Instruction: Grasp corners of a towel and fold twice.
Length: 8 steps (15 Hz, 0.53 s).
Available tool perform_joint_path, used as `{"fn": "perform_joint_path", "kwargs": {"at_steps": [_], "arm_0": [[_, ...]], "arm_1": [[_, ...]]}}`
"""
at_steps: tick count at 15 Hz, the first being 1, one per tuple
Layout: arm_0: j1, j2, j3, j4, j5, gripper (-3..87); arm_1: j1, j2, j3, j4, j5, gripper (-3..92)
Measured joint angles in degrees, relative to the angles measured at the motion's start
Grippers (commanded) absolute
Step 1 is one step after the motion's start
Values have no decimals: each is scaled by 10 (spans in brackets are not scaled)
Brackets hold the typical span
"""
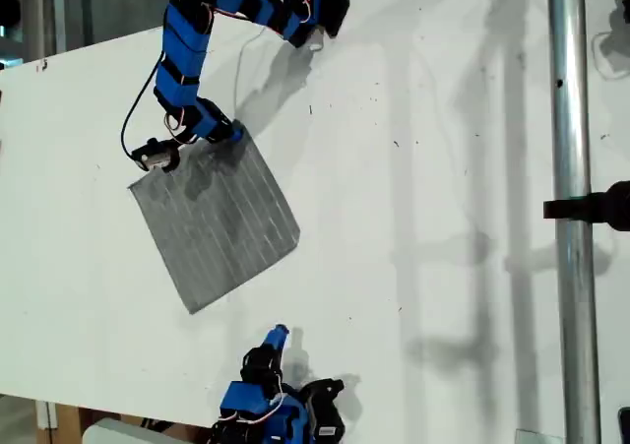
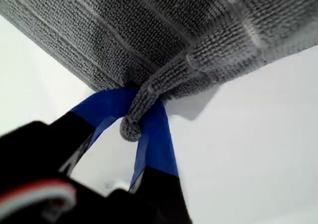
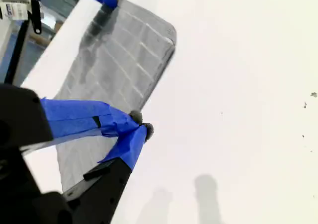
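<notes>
The towel point(image 1: 217, 222) is spread flat on the white worktop point(image 1: 443, 218), toward the exterior view's left. Its far corner point(image 2: 133, 127) is pinched by my first hand point(image 2: 141, 115). My second hand point(image 3: 136, 124) is pressed together near the worktop's near edge, apart from the towel.

In the first wrist view the towel point(image 2: 164, 35) is cut off by the picture's edge, and one corner point(image 2: 133, 124) is partly covered by my first gripper point(image 2: 141, 117).

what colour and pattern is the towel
Medium grey towel with thin pale stripes; exterior view.
</notes>
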Motion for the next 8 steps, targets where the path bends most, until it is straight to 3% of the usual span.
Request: {"fn": "perform_joint_path", "kwargs": {"at_steps": [3, 7, 8], "arm_0": [[0, -328, -272, 11, 70, -29], [9, -646, -633, 103, 142, -26], [9, -711, -711, 123, 164, 11]], "arm_1": [[0, 8, 10, -7, -4, -2], [0, 9, 10, -9, -4, -2], [0, 10, 11, -9, -4, -2]]}}
